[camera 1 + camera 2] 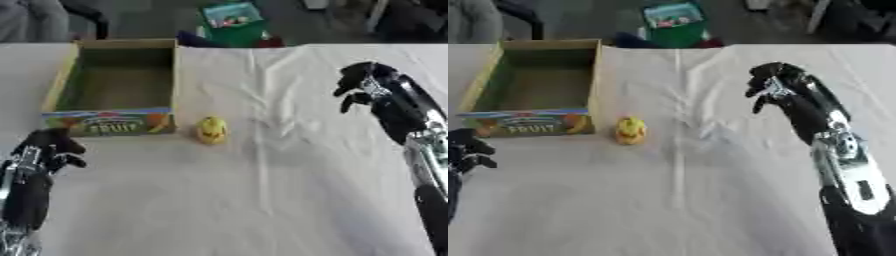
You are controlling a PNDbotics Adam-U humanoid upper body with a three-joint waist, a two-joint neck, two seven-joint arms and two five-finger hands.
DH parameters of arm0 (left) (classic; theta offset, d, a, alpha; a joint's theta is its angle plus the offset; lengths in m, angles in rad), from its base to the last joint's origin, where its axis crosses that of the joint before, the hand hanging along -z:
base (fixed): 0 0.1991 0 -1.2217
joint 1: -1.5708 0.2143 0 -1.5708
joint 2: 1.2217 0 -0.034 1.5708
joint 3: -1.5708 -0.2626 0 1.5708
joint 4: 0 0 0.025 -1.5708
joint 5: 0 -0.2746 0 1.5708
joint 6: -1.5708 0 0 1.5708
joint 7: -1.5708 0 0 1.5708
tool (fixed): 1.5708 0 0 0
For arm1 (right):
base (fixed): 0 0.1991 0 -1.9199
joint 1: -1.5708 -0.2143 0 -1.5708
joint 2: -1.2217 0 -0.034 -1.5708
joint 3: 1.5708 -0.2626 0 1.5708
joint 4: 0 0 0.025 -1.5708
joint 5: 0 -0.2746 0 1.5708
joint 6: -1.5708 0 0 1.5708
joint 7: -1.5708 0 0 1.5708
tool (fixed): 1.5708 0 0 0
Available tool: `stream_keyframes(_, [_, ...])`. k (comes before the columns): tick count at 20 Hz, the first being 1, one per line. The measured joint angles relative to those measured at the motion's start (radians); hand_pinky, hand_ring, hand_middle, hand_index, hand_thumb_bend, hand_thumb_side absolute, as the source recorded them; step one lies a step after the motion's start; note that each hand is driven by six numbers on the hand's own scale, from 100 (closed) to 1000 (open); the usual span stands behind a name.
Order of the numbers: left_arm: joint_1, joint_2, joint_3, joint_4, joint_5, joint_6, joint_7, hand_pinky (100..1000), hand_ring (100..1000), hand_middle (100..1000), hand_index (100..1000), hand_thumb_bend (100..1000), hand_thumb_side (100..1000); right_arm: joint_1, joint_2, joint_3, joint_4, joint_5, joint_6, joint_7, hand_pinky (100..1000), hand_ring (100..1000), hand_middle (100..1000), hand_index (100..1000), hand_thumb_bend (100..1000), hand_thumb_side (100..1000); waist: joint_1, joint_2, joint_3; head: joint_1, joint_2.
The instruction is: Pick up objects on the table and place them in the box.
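The right hand, black, fingers curled downward and holding nothing, hangs above the white cloth-covered surface, well apart from a small yellow rounded toy. The toy lies just beside the open cardboard fruit box. It looks light and smooth; pinching its sides seems best. The left hand is open at lower left.

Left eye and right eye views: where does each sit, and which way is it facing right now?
Left eye view: in the head, looking down at the table; left hand lower left, right hand at right.
Right eye view: beside it, same aim; left hand at the edge.
Both share the fruit box and yellow toy.
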Motion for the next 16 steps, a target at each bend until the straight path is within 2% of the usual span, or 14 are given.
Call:
stream_keyframes(11, [0.0,0.0,0.0,0.0,0.0,0.0,0.0,485,573,515,700,100,767,-0.005,0.0,0.006,0.0,0.0,-0.003,0.005,387,574,549,690,100,487,0.0,0.0,0.001,-0.001,0.001])
stream_keyframes(16, [0.0,0.0,0.0,0.0,0.0,0.001,-0.001,485,573,515,700,100,768,-0.019,-0.003,0.014,0.0,0.002,-0.009,0.012,388,576,553,699,100,434,0.0,0.0,0.002,-0.008,0.017])
